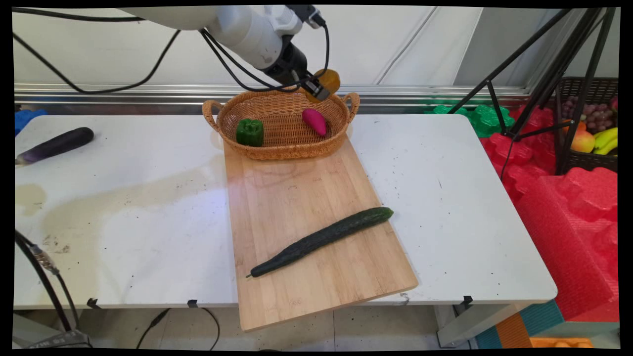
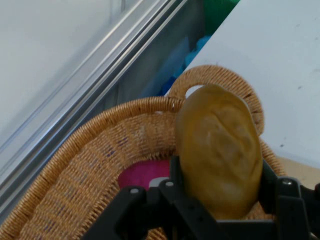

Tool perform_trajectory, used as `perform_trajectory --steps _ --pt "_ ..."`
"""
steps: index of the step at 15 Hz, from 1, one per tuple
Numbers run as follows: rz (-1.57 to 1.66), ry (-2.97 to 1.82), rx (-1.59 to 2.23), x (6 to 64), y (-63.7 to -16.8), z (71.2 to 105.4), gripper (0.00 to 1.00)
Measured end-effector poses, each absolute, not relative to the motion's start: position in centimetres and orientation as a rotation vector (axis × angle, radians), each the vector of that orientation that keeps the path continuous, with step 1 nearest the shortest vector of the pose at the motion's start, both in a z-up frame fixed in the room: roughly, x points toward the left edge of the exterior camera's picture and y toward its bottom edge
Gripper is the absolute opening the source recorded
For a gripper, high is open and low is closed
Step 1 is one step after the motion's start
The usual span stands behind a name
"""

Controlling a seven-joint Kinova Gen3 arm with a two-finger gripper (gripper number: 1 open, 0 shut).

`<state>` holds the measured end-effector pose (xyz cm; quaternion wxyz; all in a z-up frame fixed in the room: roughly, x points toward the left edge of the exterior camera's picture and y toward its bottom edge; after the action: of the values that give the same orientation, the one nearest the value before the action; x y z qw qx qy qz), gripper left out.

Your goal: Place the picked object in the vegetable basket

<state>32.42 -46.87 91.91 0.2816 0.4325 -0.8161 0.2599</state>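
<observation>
Brown potato (image 2: 220,155) sits clamped between the fingers (image 1: 319,86), long axis along them, hanging above the wicker basket (image 1: 282,148)'s right end, over the pink sweet potato (image 1: 315,121)

White table (image 1: 445,198), top scuffed and speckled with dark marks, with a brownish shadow across its left half. A long wooden cutting board (image 1: 296,207) lies down the middle, its near end jutting past the table's front edge. A woven basket (image 1: 282,143) with two handles sits at the far end of the board, near the table's back edge. An eggplant (image 1: 54,145) lies on the bare tabletop at the far left, well apart from the board. Small black clips show along the front edge. Floor to the right of the table carries red and green foam mats (image 1: 559,207).
</observation>
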Motion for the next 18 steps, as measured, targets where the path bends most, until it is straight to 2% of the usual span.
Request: perform_trajectory --steps 10,16,17,18 --pt "0.648 -2.305 1.171 32.8 -50.5 86.2 0.00" --pt "0.626 -2.337 1.170 32.9 -50.9 84.7 0.00" --pt "0.624 -2.339 1.169 32.9 -50.9 84.6 1.00" --pt "0.623 -2.341 1.168 32.8 -50.8 84.5 1.00"
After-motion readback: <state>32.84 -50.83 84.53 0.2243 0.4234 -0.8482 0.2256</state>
